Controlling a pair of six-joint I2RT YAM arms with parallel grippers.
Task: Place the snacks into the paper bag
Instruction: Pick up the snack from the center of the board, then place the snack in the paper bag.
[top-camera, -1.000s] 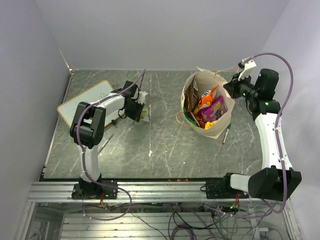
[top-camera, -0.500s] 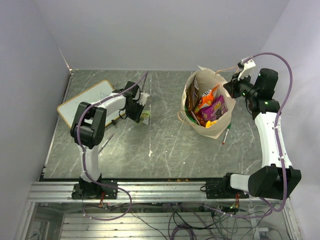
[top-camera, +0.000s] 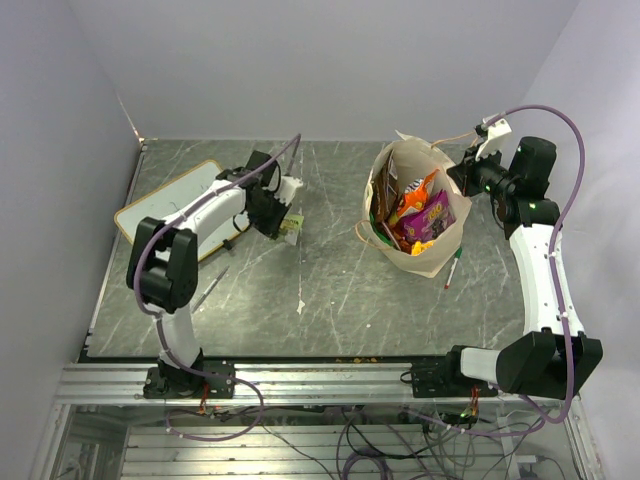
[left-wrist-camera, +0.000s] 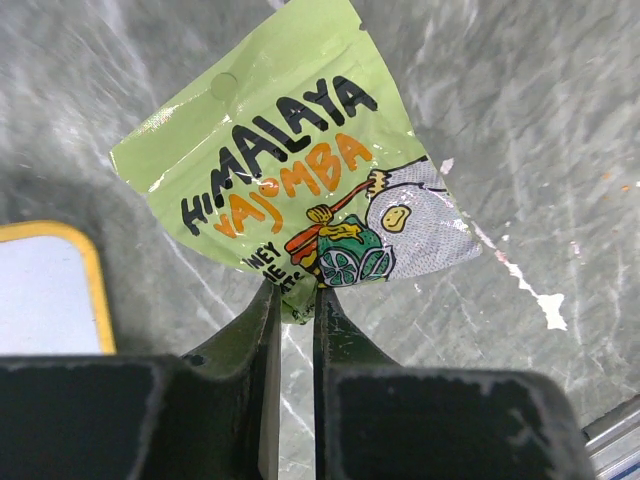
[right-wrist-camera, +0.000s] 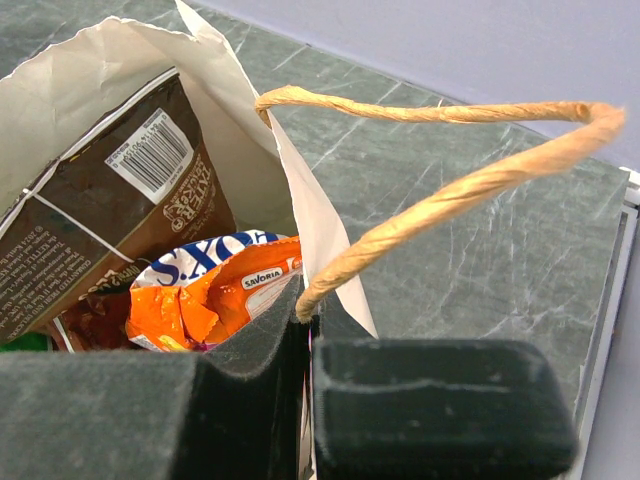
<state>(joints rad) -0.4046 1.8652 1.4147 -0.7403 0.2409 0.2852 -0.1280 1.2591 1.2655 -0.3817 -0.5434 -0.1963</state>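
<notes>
Green packet (left-wrist-camera: 290, 190), just one, is pinched in left jaws; right jaws clamp one handle (right-wrist-camera: 450, 193) of one paper bag (top-camera: 430, 262).

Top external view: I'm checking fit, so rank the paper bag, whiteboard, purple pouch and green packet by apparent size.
1. paper bag and whiteboard: about alike; the board is partly hidden, so I leave them unranked.
2. purple pouch, partly buried in the bag.
3. green packet, held in the left gripper.
</notes>
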